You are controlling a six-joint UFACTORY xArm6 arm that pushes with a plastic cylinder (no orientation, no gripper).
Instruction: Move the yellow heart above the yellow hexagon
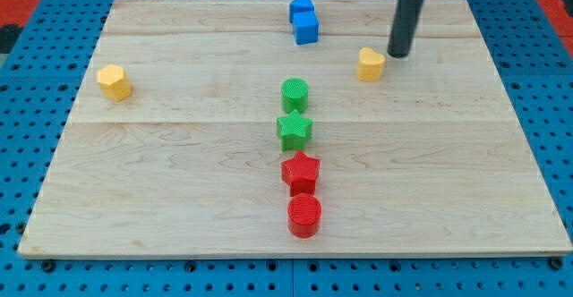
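Tip (397, 54) down on the tabletop (179, 145), near the view's top right, on the end of a straight dark rod running up out of frame. No gripper fitted: nothing to open or close, nothing held.

Positions relative to the tip:

- Yellow heart (371, 63): just beside, toward the view's left and slightly lower. Narrow gap apparent; contact not confirmed.
- Yellow hexagon (114, 81): far toward the view's left, a little lower, near the tabletop's left edge. Well apart from the heart, at roughly the same level in the view.
- Two blue blocks, pressed together: toward the view's left and higher. Upper blue block (301, 8), shape unclear, pointed on top; blue cube (306, 29) below it, touching.
- Green cylinder (295, 94): toward the view's left and lower, near the tabletop's centre line.
- Green star (294, 129): directly below the green cylinder, touching or nearly so.
- Red star (301, 172): below the green star, small gap between.
- Red cylinder (303, 215): below the red star, touching it, farthest from the tip toward the view's bottom.

Green and red blocks arranged in one near-vertical column. Tabletop of pale wood, resting on a blue perforated base (36, 109).
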